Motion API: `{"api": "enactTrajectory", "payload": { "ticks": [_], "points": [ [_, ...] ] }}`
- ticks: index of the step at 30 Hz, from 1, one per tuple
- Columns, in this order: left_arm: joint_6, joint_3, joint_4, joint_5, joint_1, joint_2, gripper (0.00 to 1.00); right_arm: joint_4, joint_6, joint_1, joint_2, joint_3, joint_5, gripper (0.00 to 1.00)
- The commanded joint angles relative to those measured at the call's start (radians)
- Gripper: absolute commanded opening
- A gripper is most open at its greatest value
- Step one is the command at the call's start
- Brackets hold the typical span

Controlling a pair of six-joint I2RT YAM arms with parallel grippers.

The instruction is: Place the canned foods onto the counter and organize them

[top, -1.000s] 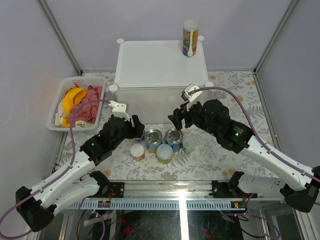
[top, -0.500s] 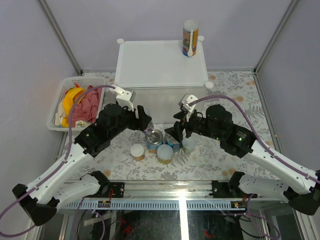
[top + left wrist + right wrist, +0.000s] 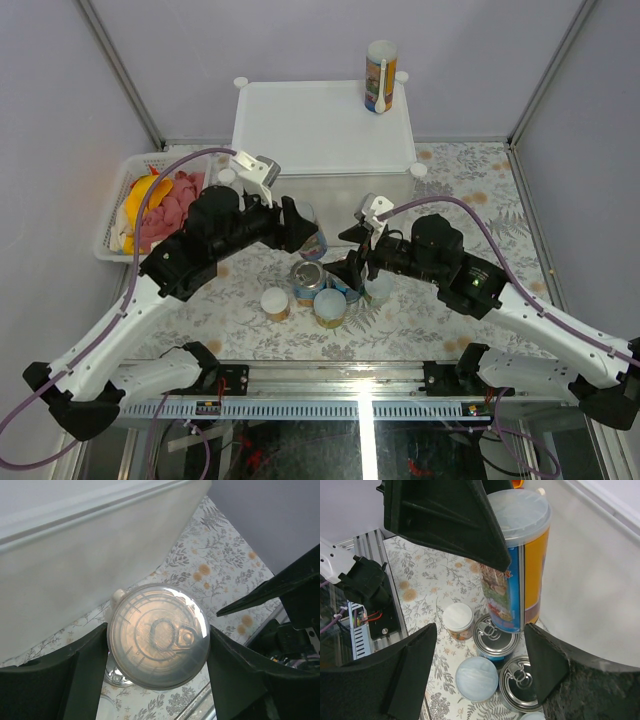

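Left wrist view: the left gripper point(image 3: 159, 647) is clenched on a tall pale-lidded canister point(image 3: 159, 635), held aloft before the counter's point(image 3: 320, 130) front wall; right wrist view: that canister hangs over two blue-labelled steel cans point(image 3: 495, 641), a small white-lidded jar point(image 3: 458, 620) and a pale-blue-lidded jar point(image 3: 476, 678) at lower centre; the right gripper point(image 3: 356, 263) is spread, grasping nothing; a second tall canister point(image 3: 380, 76) stands on the counter's upper-right corner.

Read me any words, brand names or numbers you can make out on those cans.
No text is readable anywhere.
Tall canister held aloft: print on its blue-and-yellow label, blurred.
Far canister on the counter: print too small.
Steel cans: no print shows on the lids.
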Motion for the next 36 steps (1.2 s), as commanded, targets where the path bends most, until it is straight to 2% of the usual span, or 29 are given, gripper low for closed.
{"api": "enactTrajectory", "payload": {
  "ticks": [1,31,34,36],
  "points": [
    [0.004,0.11,0.102,0.101,-0.004,-0.007,0.0,0.099,-0.034,0.017,-0.007,0.006,-0.022,0.78],
    [0.078,0.242,0.033,0.426,-0.004,0.109,0.0,0.182,-0.133,0.019,0.173,0.118,0.015,0.81],
    [0.083,0.247,0.038,0.427,-0.004,0.11,0.0,0.176,-0.135,0.019,0.184,0.124,0.011,0.79],
    [0.086,0.248,0.043,0.424,-0.004,0.109,0.0,0.182,-0.131,0.019,0.183,0.118,0.009,0.74]
  ]
}}
